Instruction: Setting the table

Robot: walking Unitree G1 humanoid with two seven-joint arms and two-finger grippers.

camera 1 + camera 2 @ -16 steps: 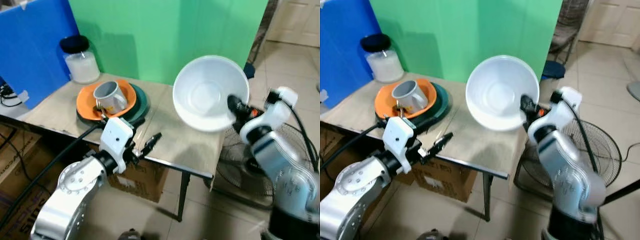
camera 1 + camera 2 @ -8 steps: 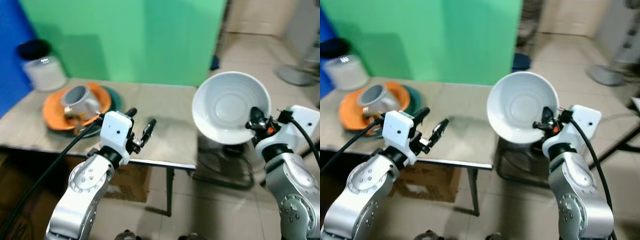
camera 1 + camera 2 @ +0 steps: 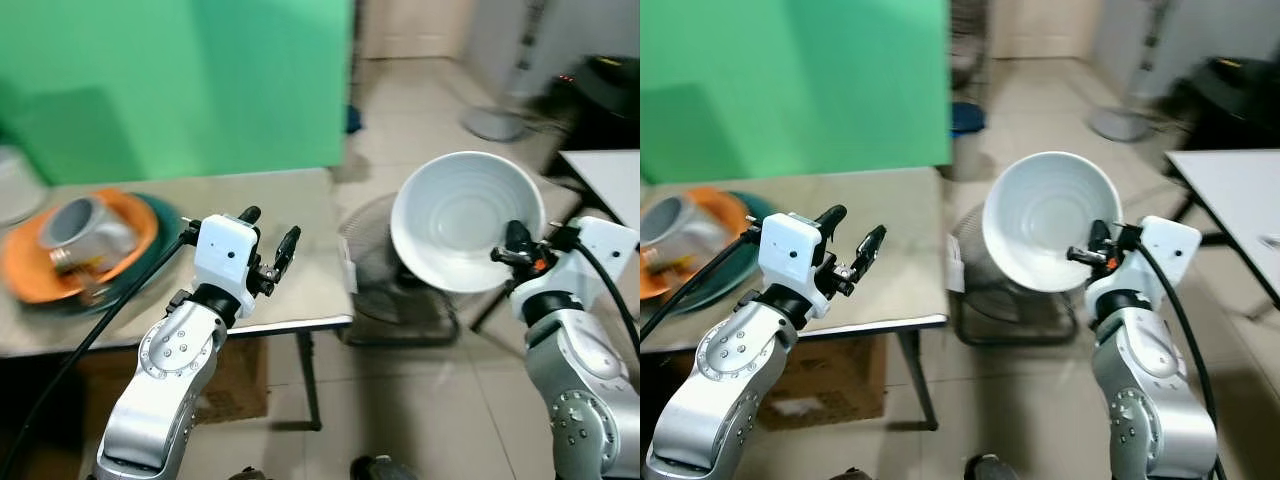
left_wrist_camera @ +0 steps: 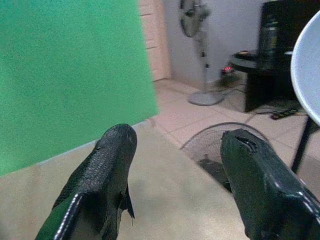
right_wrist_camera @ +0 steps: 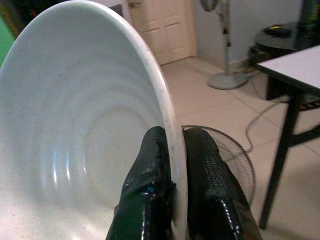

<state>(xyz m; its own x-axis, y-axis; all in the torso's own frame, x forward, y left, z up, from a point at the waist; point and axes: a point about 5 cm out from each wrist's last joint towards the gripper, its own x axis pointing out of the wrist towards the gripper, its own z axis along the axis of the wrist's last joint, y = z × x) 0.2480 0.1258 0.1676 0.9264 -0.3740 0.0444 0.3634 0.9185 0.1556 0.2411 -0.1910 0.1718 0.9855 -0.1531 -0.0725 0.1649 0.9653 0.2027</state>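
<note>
My right gripper (image 3: 510, 250) is shut on the rim of a large white bowl (image 3: 465, 220), held tilted in the air past the wooden table's right end, above a floor fan (image 3: 385, 285). The right wrist view has both fingers (image 5: 150, 190) pinching the bowl's rim (image 5: 167, 120). My left gripper (image 3: 270, 240) stands open and empty over the wooden table (image 3: 260, 215). At the table's left end a grey mug (image 3: 75, 230) lies on an orange plate (image 3: 30, 265) stacked on a dark green plate (image 3: 160, 225).
A green backdrop (image 3: 170, 85) stands behind the wooden table. A white table (image 3: 1230, 195) stands at the right, with a dark cabinet (image 3: 600, 100) and a standing fan (image 3: 500, 115) behind it. Tiled floor lies between the two tables.
The whole view has swung to the right: the wooden table and plates slid left, and the white table came into sight. The bowl stays in my right gripper.
</note>
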